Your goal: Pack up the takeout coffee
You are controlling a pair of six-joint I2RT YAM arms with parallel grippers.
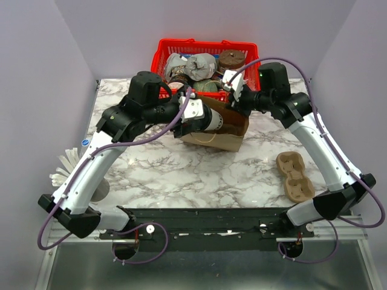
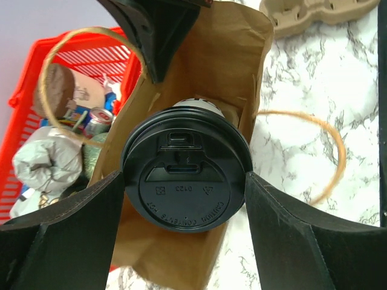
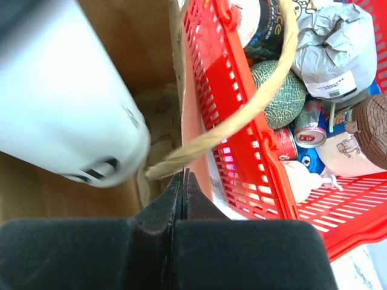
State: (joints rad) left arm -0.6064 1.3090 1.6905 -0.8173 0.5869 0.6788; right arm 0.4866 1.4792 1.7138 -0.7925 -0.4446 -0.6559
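The takeout coffee (image 2: 186, 178), a white cup with a round black lid, lies lid-first toward the left wrist camera, its body inside the mouth of a brown paper bag (image 2: 227, 66). My left gripper (image 2: 185, 184) is shut on it, with a finger against each side of the lid. From above, the left gripper (image 1: 207, 121) holds the cup at the bag (image 1: 227, 136) in the table's middle. My right gripper (image 1: 232, 90) is shut on the bag's rim (image 3: 180, 109), pinching it by the twine handle (image 3: 242, 112). A blurred white rounded shape (image 3: 60, 103) fills the bag's mouth beside the right gripper (image 3: 184, 176).
A red basket (image 1: 166, 51) with cans, a wrapped bundle and a brown-lidded tub stands just behind the bag; it also shows in the right wrist view (image 3: 242, 151). A cardboard cup carrier (image 1: 294, 175) lies at the right. A blue-capped bottle (image 1: 84, 144) sits at the left edge.
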